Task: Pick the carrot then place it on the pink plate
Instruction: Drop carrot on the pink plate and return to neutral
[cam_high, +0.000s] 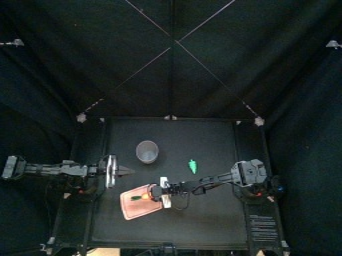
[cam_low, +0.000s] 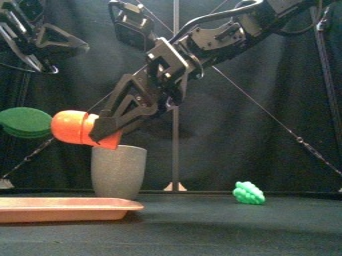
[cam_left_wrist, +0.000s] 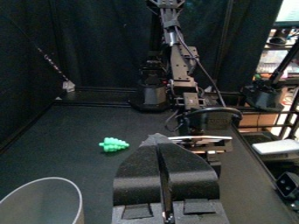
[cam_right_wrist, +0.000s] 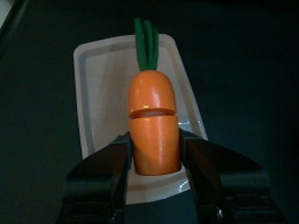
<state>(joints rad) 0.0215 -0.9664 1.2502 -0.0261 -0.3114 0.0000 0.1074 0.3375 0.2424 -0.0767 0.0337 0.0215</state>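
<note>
Pinching a smooth orange plastic toy carrot with green stalks (cam_right_wrist: 153, 112) between the 2 jaws of the right hand (cam_right_wrist: 158, 159), gripped round the thick lower body. Held in the air directly over the flat pink rectangular plastic tray (cam_right_wrist: 100, 79), clear of it and not yet touching. Long axis running straight out from the hand, stalks leading, tilted near level in the front view, green end toward the left side of the black table (cam_high: 214, 225). Probably needs only a lowering before release (no sideways correction obvious from here). Tall grey speckled cup (cam_low: 118, 170) behind the tray and small bumpy green toy (cam_low: 247, 192) off to the right, both apart from the drop path. Left hand (cam_left_wrist: 160, 144) resting at the table's left, jaws pressed together on nothing, the farther of the 2 from the carrot. No brand, label or writing legible anywhere.
</note>
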